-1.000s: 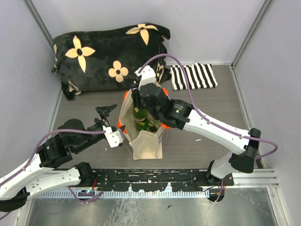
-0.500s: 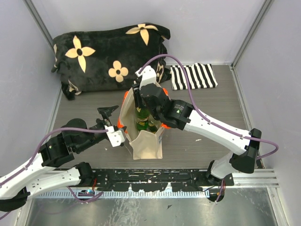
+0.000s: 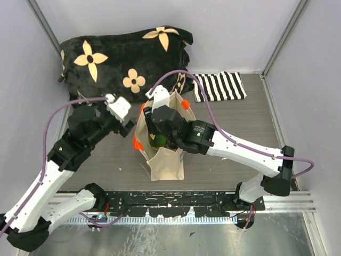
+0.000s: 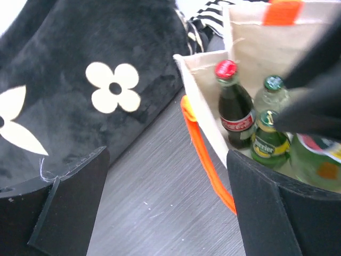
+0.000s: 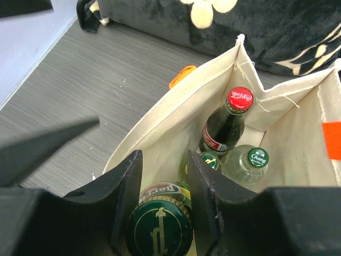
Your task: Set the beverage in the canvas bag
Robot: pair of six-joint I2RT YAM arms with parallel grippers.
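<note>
- Your right gripper (image 5: 164, 172) is clenched on the neck of the green bottle (image 5: 160, 230), with the cap between its two fingers; the bottle hangs inside the mouth of the canvas bag (image 5: 160, 120), at the bag's near side; you cannot tell whether its base touches the bottom.
- The bag stands about midway between the table's left and right edges; I judge this to be the last part of the placing, so lower straight down and let go only once the bottle bears its own weight.
- Just beyond it stand the small green bottle (image 5: 209, 160), the clear bottle (image 5: 248, 162) and the cola bottle (image 5: 229, 120), close together; a tilt would likely knock them, so hold the neck upright.
- Your left gripper (image 4: 168, 160) is released and holds nothing; it sits outside the bag's left wall, above the orange handle (image 4: 205, 154); leave the cloth alone so the mouth stays wide.
- The black flowered cushion (image 3: 122, 58) fills the far-left corner; steer clear of it.
</note>
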